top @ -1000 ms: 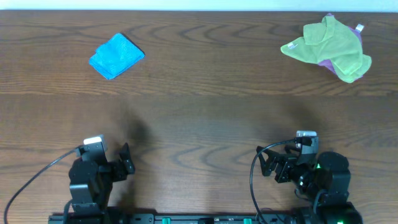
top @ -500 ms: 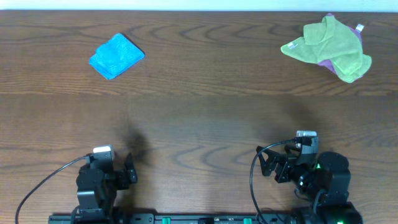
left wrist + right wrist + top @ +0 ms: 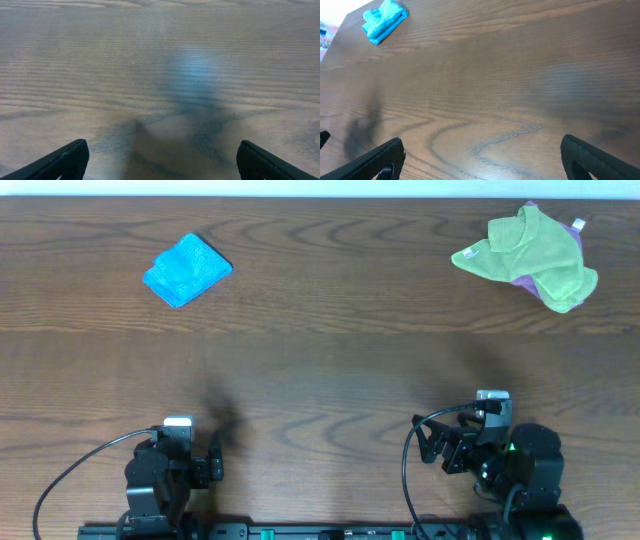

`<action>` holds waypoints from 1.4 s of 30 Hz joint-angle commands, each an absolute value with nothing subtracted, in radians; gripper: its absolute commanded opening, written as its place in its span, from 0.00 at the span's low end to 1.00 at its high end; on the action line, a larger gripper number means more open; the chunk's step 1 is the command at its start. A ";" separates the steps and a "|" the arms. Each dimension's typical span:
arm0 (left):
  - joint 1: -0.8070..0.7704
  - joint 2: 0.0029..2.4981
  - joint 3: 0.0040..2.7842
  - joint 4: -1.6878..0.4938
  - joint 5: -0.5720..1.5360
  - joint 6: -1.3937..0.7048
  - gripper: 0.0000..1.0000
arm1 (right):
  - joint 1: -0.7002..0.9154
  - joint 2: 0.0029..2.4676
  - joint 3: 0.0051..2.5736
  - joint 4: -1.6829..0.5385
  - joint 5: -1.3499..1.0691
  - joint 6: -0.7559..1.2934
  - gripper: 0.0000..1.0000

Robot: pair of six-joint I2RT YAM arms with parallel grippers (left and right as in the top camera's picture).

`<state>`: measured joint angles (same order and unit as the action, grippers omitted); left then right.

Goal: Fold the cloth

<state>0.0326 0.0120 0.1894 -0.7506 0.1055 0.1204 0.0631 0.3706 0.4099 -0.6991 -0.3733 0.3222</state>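
Note:
The sky-blue cloth (image 3: 187,269) lies folded into a small bundle at the far left of the table; it also shows at the top left of the right wrist view (image 3: 383,20). My left gripper (image 3: 212,462) is open and empty at the near left edge, far from the cloth. In the left wrist view its fingers (image 3: 160,162) are spread wide over bare wood. My right gripper (image 3: 432,445) is open and empty at the near right; its fingers (image 3: 482,157) are wide apart over bare wood.
A yellow-green cloth (image 3: 528,250) lies crumpled at the far right over a purple cloth (image 3: 522,280). The brown wooden table (image 3: 330,350) spans the whole view. Black cables trail from both arms at the near edge.
My left arm has drawn back toward the near edge and a little to the right. The right arm and the cloths have not moved.

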 commanded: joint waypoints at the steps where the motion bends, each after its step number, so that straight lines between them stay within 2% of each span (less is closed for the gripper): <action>1: 0.032 0.004 0.166 -0.759 0.124 0.154 0.95 | 0.057 0.364 0.410 -0.700 -0.374 0.329 0.99; 21: 0.032 0.004 0.166 -0.759 0.124 0.154 0.95 | 0.057 0.364 0.410 -0.700 -0.370 0.329 0.99; 25: 0.032 0.004 0.166 -0.759 0.124 0.154 0.95 | 0.057 0.364 0.409 -0.691 -0.277 0.324 0.99; 32: 0.032 0.004 0.166 -0.759 0.124 0.154 0.95 | 0.060 0.304 0.330 -0.639 -0.228 0.043 0.99; 42: 0.032 0.004 0.166 -0.759 0.124 0.154 0.95 | 0.057 0.122 0.196 -0.639 -0.160 -0.080 0.99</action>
<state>0.0326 0.0109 0.1894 -0.7506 0.1059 0.1356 0.0631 0.1539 0.2283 -0.6384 -0.1989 -0.0143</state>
